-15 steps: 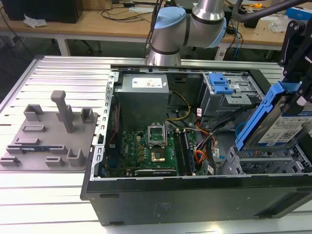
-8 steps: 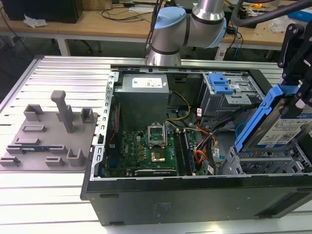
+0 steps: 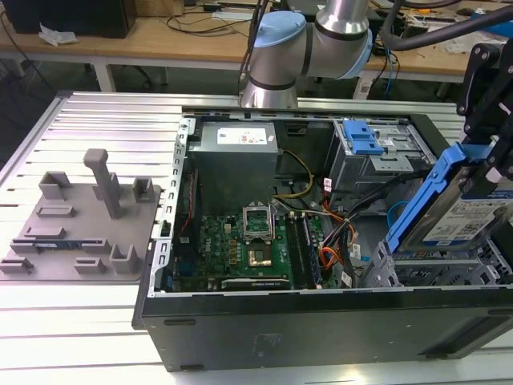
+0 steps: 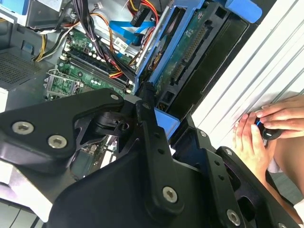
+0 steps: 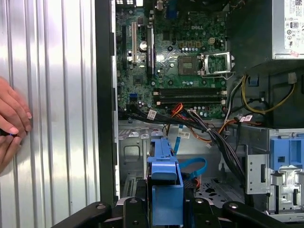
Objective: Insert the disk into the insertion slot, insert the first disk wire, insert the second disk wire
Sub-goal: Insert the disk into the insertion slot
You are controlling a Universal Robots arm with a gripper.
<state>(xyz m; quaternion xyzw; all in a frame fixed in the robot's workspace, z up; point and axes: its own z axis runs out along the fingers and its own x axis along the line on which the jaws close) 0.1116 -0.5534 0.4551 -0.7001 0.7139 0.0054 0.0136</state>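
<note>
My claw (image 5: 165,206) is clenched on the disk (image 3: 469,216), black fingers pressed to either side of its bright blue carrier. I am holding the disk in the air, tilted steeply, at the exterior view's right, with its white label facing the exterior camera and its green circuit board showing in the second wrist view. Its lower end hangs just above the insertion slot (image 3: 433,271), the low grey perforated bay in the near corner of the open computer case (image 3: 304,329); the disk is not in the bay, and I cannot tell whether its bottom corner touches the metal. Just outside the case wall, a person's hand (image 4: 249,142) rests on the ribbed metal table (image 3: 48,321), with the fingers of the other hand on a small dark object beside it. Past the slot, 1 flat blue cable (image 5: 192,166) loops loose, and a bundle of orange and black wires (image 5: 199,126) runs across the case floor. Beyond that lies the green motherboard (image 5: 180,61), with the taller grey cage and its blue latch (image 3: 361,136) beside it. Further back sits the grey power supply (image 3: 236,148), and behind the case stands the arm's base (image 3: 272,64). A grey fixture plate (image 3: 80,224) lies on the table at the exterior view's left.
</note>
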